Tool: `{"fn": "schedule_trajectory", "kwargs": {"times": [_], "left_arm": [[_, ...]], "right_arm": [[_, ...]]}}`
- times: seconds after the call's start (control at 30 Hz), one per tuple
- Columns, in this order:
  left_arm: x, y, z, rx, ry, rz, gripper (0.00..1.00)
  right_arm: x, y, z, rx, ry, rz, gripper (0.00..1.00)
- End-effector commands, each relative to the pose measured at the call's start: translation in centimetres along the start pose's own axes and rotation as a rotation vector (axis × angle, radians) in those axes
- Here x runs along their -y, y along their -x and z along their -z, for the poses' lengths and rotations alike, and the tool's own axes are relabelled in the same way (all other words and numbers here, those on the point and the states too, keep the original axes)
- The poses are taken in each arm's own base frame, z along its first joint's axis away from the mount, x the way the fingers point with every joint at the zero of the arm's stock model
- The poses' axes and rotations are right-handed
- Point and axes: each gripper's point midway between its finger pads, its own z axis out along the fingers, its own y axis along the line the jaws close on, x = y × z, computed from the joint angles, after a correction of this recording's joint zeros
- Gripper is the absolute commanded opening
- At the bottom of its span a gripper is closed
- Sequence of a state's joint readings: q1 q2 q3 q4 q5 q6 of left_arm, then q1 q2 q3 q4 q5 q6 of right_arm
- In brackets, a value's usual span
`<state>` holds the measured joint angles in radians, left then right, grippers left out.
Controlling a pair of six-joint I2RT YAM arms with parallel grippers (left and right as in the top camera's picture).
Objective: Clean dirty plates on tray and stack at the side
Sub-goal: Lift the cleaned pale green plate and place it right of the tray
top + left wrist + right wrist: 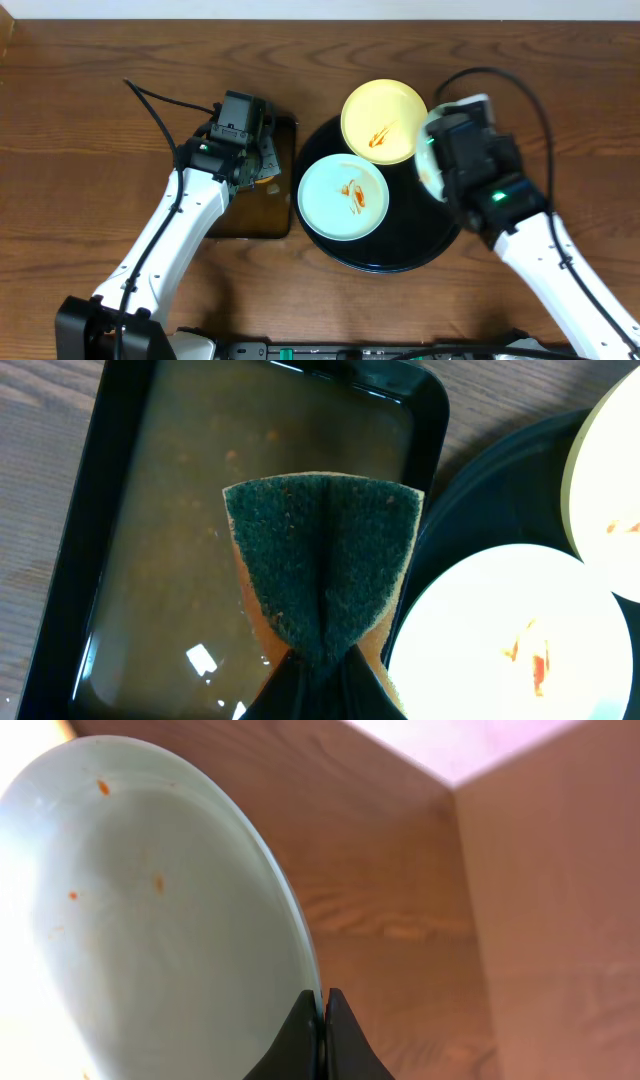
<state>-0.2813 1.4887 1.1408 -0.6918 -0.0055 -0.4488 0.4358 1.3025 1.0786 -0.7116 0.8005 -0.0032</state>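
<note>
Beneath R wrist [480,160], half-hidden plate [150,920] tight between R fingers [347,1042]; sponge [320,560] tight between L fingers [352,696].

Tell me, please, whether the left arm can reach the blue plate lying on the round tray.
Probably yes: the left hand, holding the sponge, hangs right beside the blue plate, with nothing between them.
</note>
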Motion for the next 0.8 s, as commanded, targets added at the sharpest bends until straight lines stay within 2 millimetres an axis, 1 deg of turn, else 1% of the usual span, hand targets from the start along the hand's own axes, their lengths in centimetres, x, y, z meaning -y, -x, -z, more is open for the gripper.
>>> {"fn": "schedule_trajectory", "kwargs": {"times": [0.0, 0.07, 0.17, 0.2, 0.33, 0.37, 0.43, 0.5, 0.57, 0.63, 0.7, 0.73, 0.77], "left_arm": [[-0.3, -0.2, 0.0, -0.002, 0.005, 0.011, 0.08], [-0.3, -0.2, 0.0, -0.002, 0.005, 0.011, 0.08], [-0.3, -0.2, 0.0, -0.002, 0.005, 0.011, 0.08], [-0.3, -0.2, 0.0, -0.002, 0.005, 0.011, 0.08], [-0.3, -0.2, 0.0, -0.002, 0.005, 0.011, 0.08], [-0.3, -0.2, 0.0, -0.002, 0.005, 0.011, 0.08], [-0.3, -0.2, 0.0, -0.002, 0.005, 0.011, 0.08], [-0.3, -0.2, 0.0, -0.002, 0.005, 0.011, 0.08], [-0.3, -0.2, 0.0, -0.002, 0.005, 0.011, 0.08], [-0.3, -0.2, 0.0, -0.001, 0.005, 0.011, 0.08], [-0.3, -0.2, 0.0, -0.002, 0.005, 0.011, 0.08], [-0.3, -0.2, 0.0, -0.001, 0.005, 0.011, 0.07], [-0.3, -0.2, 0.0, -0.001, 0.005, 0.011, 0.08]], "right_arm": [[2.4, -1.3, -2.8, -0.079, -0.002, -0.164, 0.01], [4.3, -2.7, -4.9, -0.140, -0.017, -0.245, 0.01], [6.3, -4.6, -7.3, -0.212, -0.040, -0.343, 0.01], [7.1, -5.5, -8.4, -0.239, -0.041, -0.387, 0.01], [8.7, -8.2, -11.7, -0.319, -0.026, -0.503, 0.01], [9.2, -9.5, -13.0, -0.355, -0.015, -0.547, 0.01], [9.3, -10.8, -14.4, -0.387, 0.012, -0.589, 0.01], [8.9, -11.6, -15.7, -0.406, 0.067, -0.630, 0.01], [7.8, -11.5, -16.2, -0.403, 0.143, -0.634, 0.01], [6.6, -10.8, -16.0, -0.387, 0.226, -0.643, 0.07], [4.5, -9.5, -15.3, -0.365, 0.358, -0.656, 0.13], [3.0, -8.7, -14.5, -0.357, 0.445, -0.653, 0.15], [2.1, -8.4, -14.0, -0.353, 0.498, -0.642, 0.15]]}}
